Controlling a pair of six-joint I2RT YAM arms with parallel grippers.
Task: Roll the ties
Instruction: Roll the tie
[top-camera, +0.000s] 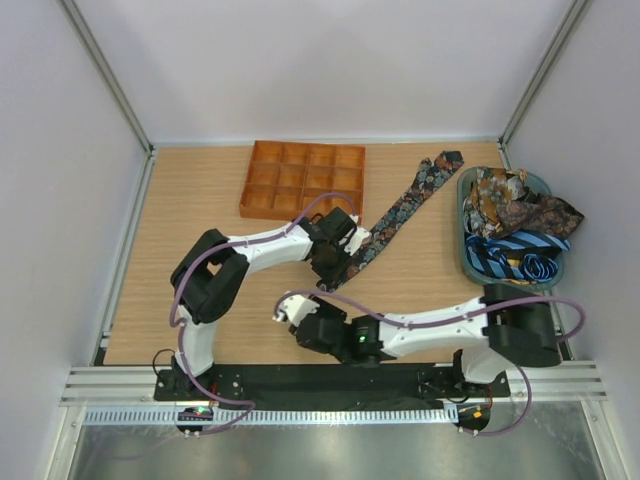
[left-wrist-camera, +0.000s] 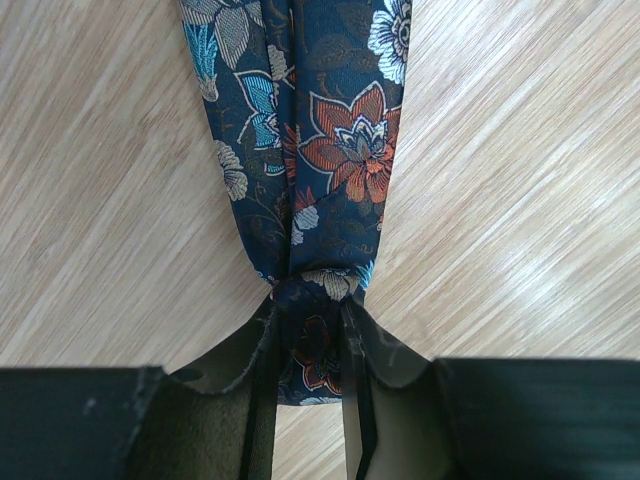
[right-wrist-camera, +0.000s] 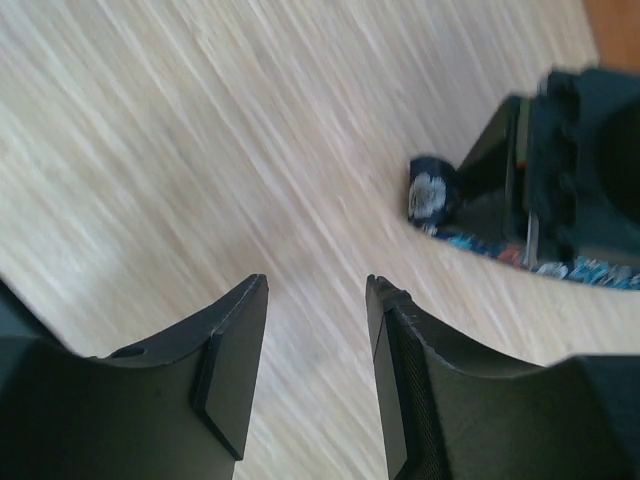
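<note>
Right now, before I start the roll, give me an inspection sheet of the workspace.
Surface: wooden table, no spills seen.
Job's things: floral tie laid out diagonally; heaped ties, including a blue-striped tie, in teal bin at right.
Clutter: orange gridded tray, compartments empty.
Grippers: left gripper shut on the floral tie's near end; right gripper open, empty, above bare wood.
Cables: purple cables looped along both arms.
Surroundings: white walls, aluminium rail at near edge.

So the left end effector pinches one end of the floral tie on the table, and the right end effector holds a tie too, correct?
Not quite. The left end effector does pinch the floral tie, but the right end effector holds nothing: the right wrist view shows its jaws open over the bare table.
</note>
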